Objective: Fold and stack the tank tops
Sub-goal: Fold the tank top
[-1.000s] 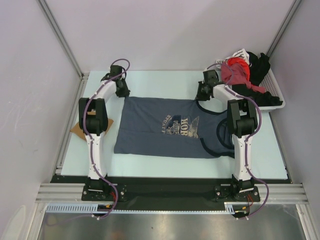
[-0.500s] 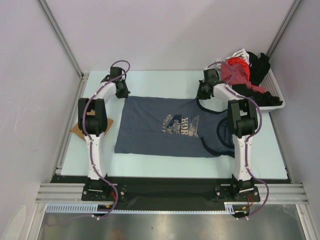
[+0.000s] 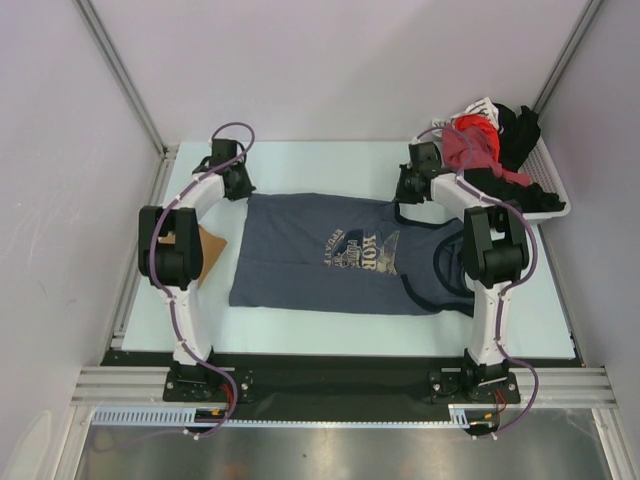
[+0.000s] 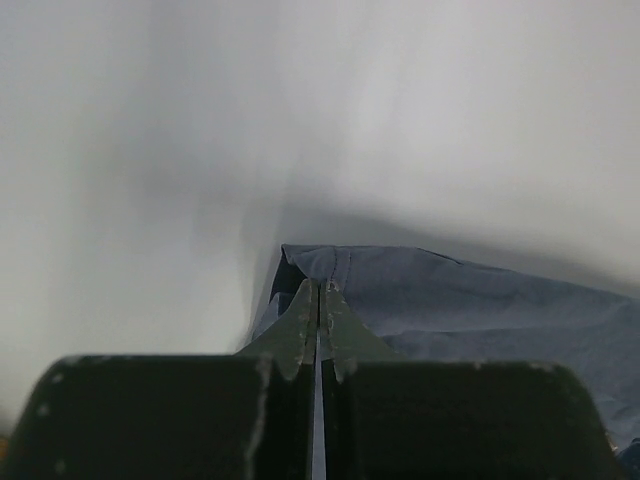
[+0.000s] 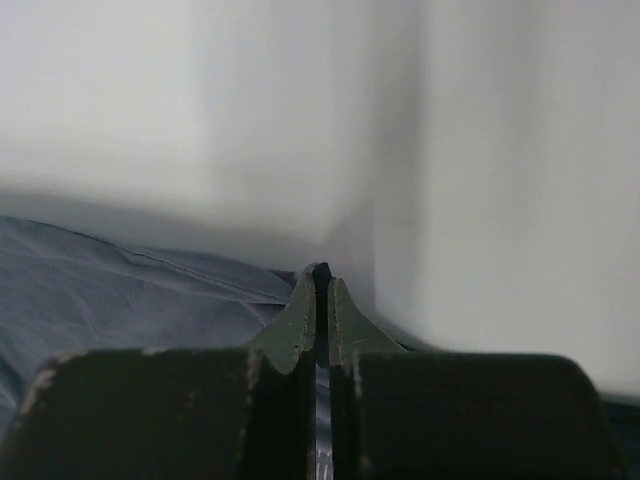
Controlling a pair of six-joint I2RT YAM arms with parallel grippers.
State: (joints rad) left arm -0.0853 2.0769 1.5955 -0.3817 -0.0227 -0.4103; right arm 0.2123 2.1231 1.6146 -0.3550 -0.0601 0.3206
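Pale desk (image 3: 330,165) fills the cell between white walls, and the blue top (image 3: 300,250) lies spread flat across its middle, hem to the left, neck and straps to the right, print facing up. The tan top (image 3: 208,252) shows only as a corner at the left edge, mostly under the left arm. A basket (image 3: 556,205) of other clothes sits at the far right.

The left claw (image 3: 236,184) is at the far-left hem corner of the blue top. In its wrist view the fingers are clenched together with that corner bunched right at the tips, so it looks pinched. The right claw (image 3: 403,190) is at the far underarm, clenched on a sliver of the dark trim.

This cloth should handle as light and limp. It will sag between the two holds and drape wherever it is not supported, so a fold needs both far corners carried together and kept taut. The hem corner and the trimmed underarm are probably the best places to take it, since the stitched edges are thicker and give more bite. The narrow trim could stretch or slip out.
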